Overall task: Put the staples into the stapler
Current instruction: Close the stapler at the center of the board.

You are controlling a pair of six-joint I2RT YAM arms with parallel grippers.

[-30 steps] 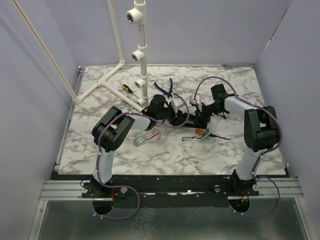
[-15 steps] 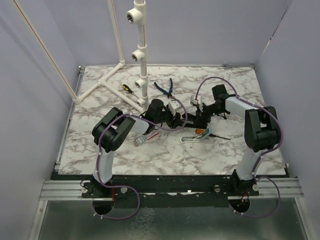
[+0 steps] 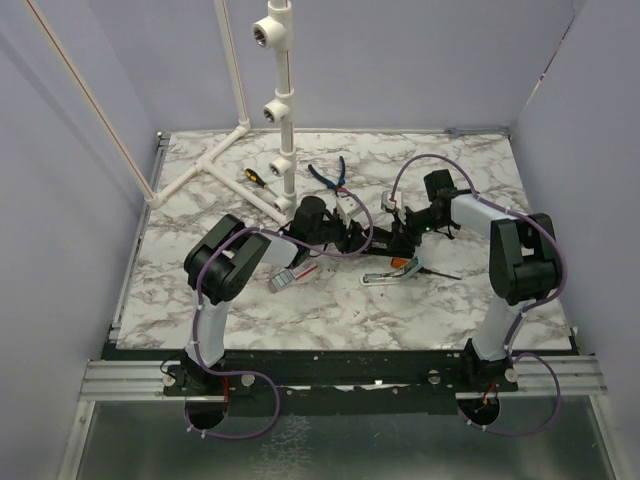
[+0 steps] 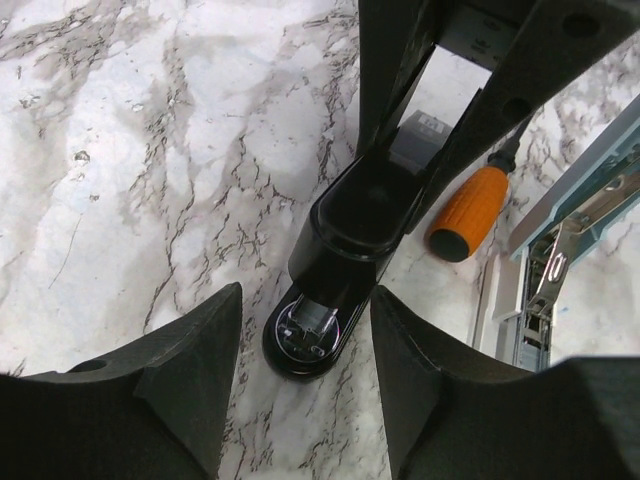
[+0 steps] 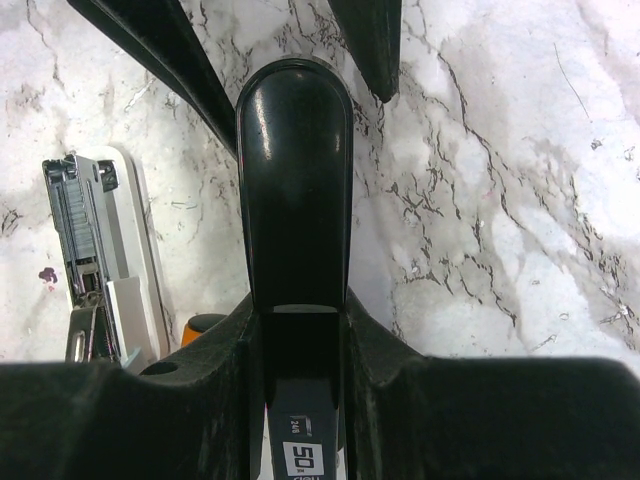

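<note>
The black stapler [image 3: 375, 242] lies on the marble table between my two grippers. My right gripper [image 5: 297, 320] is shut on its body [image 5: 293, 180], with a finger on each side. My left gripper [image 4: 305, 300] is open, and its fingers [image 4: 190, 370] straddle the stapler's rounded end [image 4: 305, 335] without touching it. The metal inner part shows at that end. The white staples box with red marks [image 3: 292, 276] lies on the table left of the stapler, beside the left arm. I cannot see loose staple strips.
A pale teal stapler [image 3: 388, 274] lies open just in front of the black stapler, with an orange-handled screwdriver [image 4: 468, 212] beside it. Blue pliers [image 3: 330, 176], a small yellow screwdriver [image 3: 256, 177] and a white pipe frame [image 3: 280, 120] stand at the back.
My left wrist has shifted slightly left and back along the stapler. The right gripper keeps its hold on the stapler and has not moved.
</note>
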